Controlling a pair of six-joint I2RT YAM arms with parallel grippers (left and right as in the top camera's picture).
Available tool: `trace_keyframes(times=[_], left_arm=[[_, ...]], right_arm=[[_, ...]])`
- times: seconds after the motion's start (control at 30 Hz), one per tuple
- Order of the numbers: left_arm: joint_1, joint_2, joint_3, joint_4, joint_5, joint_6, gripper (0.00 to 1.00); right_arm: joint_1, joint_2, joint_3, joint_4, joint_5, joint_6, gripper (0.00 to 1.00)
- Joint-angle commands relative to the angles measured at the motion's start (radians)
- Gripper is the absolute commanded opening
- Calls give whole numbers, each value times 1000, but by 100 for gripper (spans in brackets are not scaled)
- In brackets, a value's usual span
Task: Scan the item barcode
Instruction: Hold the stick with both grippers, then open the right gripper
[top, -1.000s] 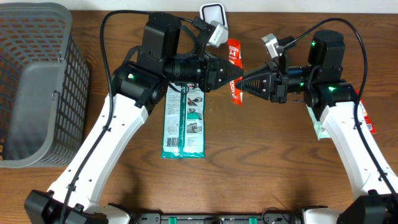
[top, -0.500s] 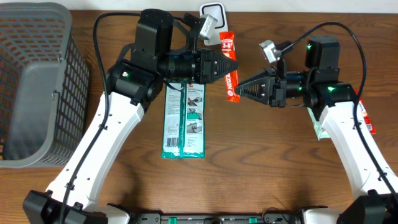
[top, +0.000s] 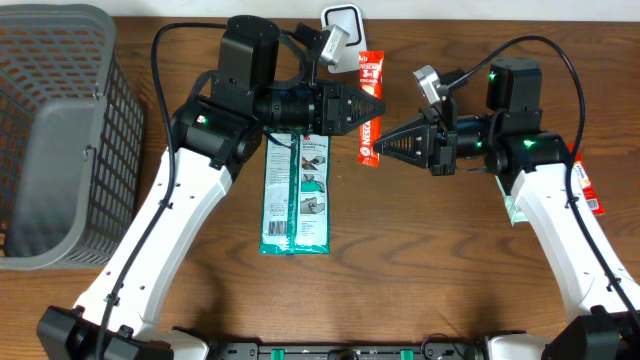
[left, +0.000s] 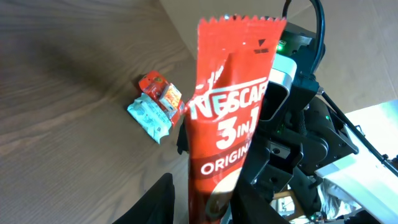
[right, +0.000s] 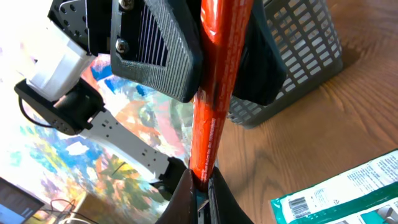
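A red Nescafe 3-in-1 sachet (top: 371, 85) hangs in the air between the two arms above the table's far middle. My right gripper (top: 384, 148) is shut on its lower end. In the right wrist view the fingers pinch the sachet (right: 217, 93) edge-on at the right gripper (right: 200, 183). My left gripper (top: 378, 108) straddles the sachet from the left with its jaws apart. The left wrist view shows a gap beside the sachet (left: 230, 112) at the left gripper (left: 205, 199). A white device with a dark-rimmed face (top: 340, 25) stands behind them.
A long teal package (top: 297, 195) lies flat under the left arm. A grey mesh basket (top: 60, 130) fills the far left. Small packets, one red (top: 590, 195) and one pale green (top: 513, 208), lie by the right arm; the packets (left: 155, 106) also show from the left wrist.
The right gripper has closed onto the sachet's lower end. The left jaws have spread apart from it. Both arms and the sachet stayed roughly in place.
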Motion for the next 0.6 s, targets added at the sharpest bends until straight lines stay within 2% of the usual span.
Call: trace_keyframes(times=[0.0, 0.33, 0.57], left_arm=[[2, -6, 9, -11, 13, -5, 51], [-32, -5, -7, -29, 0, 15, 52], [-32, -5, -7, -90, -172, 52, 51]], right_arm=[[7, -11, 0, 14, -13, -22, 1], [7, -11, 0, 23, 49, -6, 1], [1, -11, 0, 79, 146, 110, 1]])
